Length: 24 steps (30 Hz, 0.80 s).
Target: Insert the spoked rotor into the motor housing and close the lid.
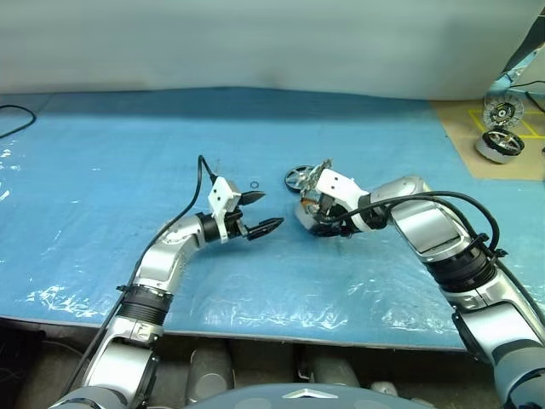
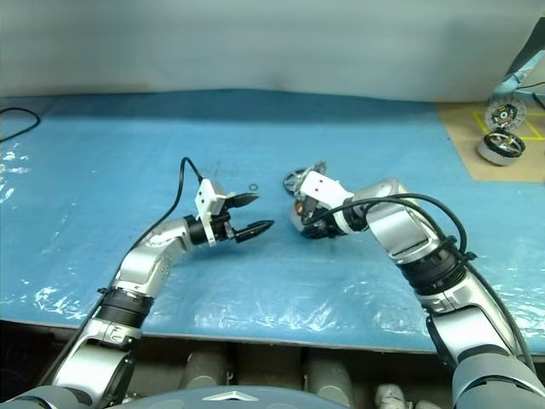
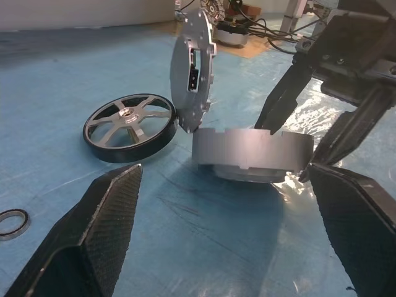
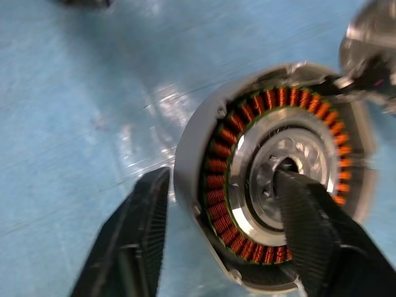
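Blue plastic sheet (image 1: 128,153) covering the work surface. Motor housing (image 3: 250,153): short round silver can lying on the sheet near its centre, ring of copper-coloured windings (image 4: 220,166) around a central hub; its lid (image 3: 195,68), a thin silver disc, stands hinged up on edge at the housing's rim on the side facing the rotor. Spoked rotor (image 3: 129,126): flat silver wheel with six spokes and a dark rim, lying flat on the sheet just beside the housing, at about 11 o'clock from it in the head views, not inside it. Small dark ring (image 1: 255,184): loose on the sheet, at about 9 o'clock from the rotor, near the left gripper's tips. Left gripper (image 1: 260,213): held at about 9 o'clock from the housing, apart from it, pointing toward it, fingers (image 3: 99,235) spread wide and holding nothing. Right gripper (image 4: 223,247): angled down onto the housing from about 3 o'clock, fingers parted, one finger (image 4: 139,241) outside the can's wall and the other over the central hub; whether they actually press on the wall cannot be told. Brown board (image 1: 494,166): at the far right edge of the table, carrying one similar-sized motor with its lid standing open.
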Tool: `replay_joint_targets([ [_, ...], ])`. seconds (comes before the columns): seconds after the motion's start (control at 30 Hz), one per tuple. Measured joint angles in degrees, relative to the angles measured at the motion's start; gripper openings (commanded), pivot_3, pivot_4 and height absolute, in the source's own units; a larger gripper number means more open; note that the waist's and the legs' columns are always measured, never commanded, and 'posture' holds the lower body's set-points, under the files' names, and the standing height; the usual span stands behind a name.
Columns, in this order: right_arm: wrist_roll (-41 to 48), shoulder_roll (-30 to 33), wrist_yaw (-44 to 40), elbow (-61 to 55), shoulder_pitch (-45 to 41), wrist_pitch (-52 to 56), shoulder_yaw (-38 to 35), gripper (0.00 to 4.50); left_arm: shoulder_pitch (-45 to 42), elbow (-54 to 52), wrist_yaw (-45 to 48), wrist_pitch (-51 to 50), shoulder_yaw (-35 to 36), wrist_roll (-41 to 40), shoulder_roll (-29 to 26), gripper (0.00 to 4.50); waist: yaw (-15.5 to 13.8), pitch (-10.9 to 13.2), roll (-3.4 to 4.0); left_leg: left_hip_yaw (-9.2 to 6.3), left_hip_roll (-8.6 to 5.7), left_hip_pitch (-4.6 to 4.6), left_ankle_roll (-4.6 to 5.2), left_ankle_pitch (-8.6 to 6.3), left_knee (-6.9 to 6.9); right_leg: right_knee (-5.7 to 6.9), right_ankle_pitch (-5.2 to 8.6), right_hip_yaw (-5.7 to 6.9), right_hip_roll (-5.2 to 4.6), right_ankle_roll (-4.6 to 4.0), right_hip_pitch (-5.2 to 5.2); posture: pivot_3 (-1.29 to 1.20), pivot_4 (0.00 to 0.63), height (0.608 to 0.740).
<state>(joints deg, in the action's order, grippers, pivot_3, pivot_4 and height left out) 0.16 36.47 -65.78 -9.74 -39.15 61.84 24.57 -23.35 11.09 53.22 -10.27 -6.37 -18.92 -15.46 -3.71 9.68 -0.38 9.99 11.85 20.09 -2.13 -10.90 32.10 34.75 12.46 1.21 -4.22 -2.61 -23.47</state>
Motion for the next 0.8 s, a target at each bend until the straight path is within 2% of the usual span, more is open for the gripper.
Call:
replay_joint_targets([
  [0.03,1.40,-0.06,-0.70,-0.28,-0.30,0.58,0.40,3.98,0.01,0.00,-0.04,0.00,0.00,0.00,0.01,4.50,-0.13,0.01,0.03,0.00,-0.01,0.03,-0.02,0.01,-0.03,0.00,0.00,-0.01,-0.01,0.00,-0.04,0.00,0.150,0.740],
  [0.27,11.88,1.67,-4.61,-0.97,-3.41,5.31,-3.08,3.98,0.83,-0.21,-0.45,0.05,0.11,0.00,0.14,4.50,-0.39,0.01,0.03,0.00,-0.01,0.75,-0.12,0.09,0.04,0.09,-0.01,0.02,0.00,-0.02,-0.69,0.00,0.150,0.740],
  [0.47,17.87,5.61,-5.91,-3.19,-3.71,3.31,-5.96,3.98,0.63,-0.16,-0.39,0.40,0.11,0.00,0.21,4.50,-0.50,0.01,0.03,0.00,-0.01,0.80,-0.12,0.08,0.07,0.07,-0.01,0.03,-0.01,-0.01,-0.70,0.00,0.150,0.740],
  [0.6,15.53,11.26,-7.61,-4.02,0.18,-14.36,-6.28,3.98,0.42,-0.08,-0.29,0.52,0.14,-0.01,0.14,4.50,-0.71,0.01,0.03,0.00,-0.01,0.81,-0.11,0.08,0.09,0.07,-0.01,0.03,-0.03,-0.01,-0.69,0.00,0.150,0.740],
  [0.8,5.43,14.37,-8.41,-0.57,1.32,-41.12,-3.68,3.98,0.41,-0.09,0.20,0.49,0.12,-0.06,0.04,4.50,-0.22,0.01,0.03,0.00,-0.01,0.79,-0.05,0.05,0.15,0.13,-0.01,0.04,-0.01,0.00,-0.70,0.00,0.150,0.740],
])
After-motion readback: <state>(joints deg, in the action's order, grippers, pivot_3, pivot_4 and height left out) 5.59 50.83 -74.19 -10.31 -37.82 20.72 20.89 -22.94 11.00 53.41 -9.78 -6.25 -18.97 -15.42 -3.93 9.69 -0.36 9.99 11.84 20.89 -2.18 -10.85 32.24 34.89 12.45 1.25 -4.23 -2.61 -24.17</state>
